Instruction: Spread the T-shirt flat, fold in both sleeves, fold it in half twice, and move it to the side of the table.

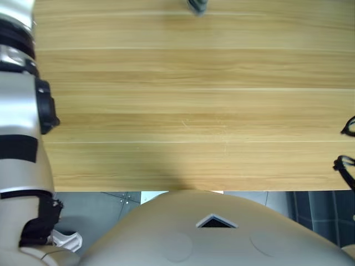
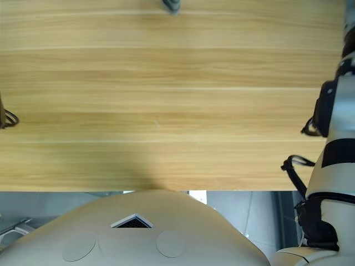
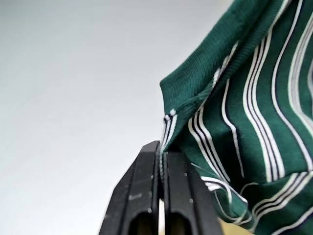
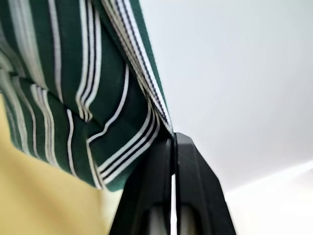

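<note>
Left gripper (image 3: 161, 155) is pinching a hemmed edge of the T-shirt (image 3: 254, 122), its two black fingers (image 3: 142, 196) pressing flat together with the cloth caught between them. Right gripper (image 4: 174, 143) is doing likewise, clamping tight on another striped edge of the same garment. The T-shirt, dark green with thin white and dark stripes, is hanging in loose folds from both pinches, held up off the table (image 1: 194, 111), whose pale wooden top is lying in front of the robot. Left arm (image 1: 19, 138) is standing at the table's left end, by its near edge, and right arm (image 2: 335, 166) is standing at the table's right end. A small dark-green bit (image 1: 197, 5) is showing over the table's far side; whether it is touching the wood cannot be told.
</note>
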Tool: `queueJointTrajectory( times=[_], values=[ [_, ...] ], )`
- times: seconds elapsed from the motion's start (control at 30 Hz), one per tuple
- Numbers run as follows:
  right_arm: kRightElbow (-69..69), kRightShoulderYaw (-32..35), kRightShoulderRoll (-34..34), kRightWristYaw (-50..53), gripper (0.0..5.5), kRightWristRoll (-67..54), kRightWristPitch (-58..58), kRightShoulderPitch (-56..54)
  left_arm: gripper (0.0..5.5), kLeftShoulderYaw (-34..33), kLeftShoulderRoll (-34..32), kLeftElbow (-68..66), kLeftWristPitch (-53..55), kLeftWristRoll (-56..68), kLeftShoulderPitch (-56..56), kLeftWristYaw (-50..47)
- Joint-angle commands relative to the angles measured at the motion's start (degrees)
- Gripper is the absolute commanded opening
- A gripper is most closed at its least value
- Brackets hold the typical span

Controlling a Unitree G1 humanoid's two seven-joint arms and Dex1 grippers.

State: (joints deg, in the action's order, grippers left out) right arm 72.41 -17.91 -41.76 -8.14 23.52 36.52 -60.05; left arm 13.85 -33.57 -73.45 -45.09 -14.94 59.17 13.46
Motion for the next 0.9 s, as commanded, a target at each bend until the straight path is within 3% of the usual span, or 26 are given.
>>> queueJointTrajectory(
  times=[0.03,0.17,0.27,0.57,0.9],
  values=[
    [-2.3,2.6,-0.5,-25.1,0.0,-8.9,5.7,13.8,0.03,2.4,-0.7,-1.1,-3.4,0.8,-16.8,23.2],
    [-20.4,3.2,-1.8,-54.3,0.0,-25.8,4.8,27.4,0.03,1.4,-1.3,5.2,-9.0,7.1,-25.4,41.3],
    [-32.1,4.2,-3.8,-63.3,0.0,-33.7,-0.5,33.1,0.03,0.9,-2.1,12.3,-10.8,10.9,-28.4,46.6],
    [-51.8,3.0,-7.2,-73.4,0.0,-36.9,-13.8,46.5,0.03,6.2,-8.7,37.7,-7.3,10.6,-44.1,53.1],
    [-51.5,-3.1,-4.9,-74.8,0.0,-29.3,-14.4,54.2,1.52,10.0,-15.7,53.2,-0.9,9.4,-54.8,55.2]
  ],
)
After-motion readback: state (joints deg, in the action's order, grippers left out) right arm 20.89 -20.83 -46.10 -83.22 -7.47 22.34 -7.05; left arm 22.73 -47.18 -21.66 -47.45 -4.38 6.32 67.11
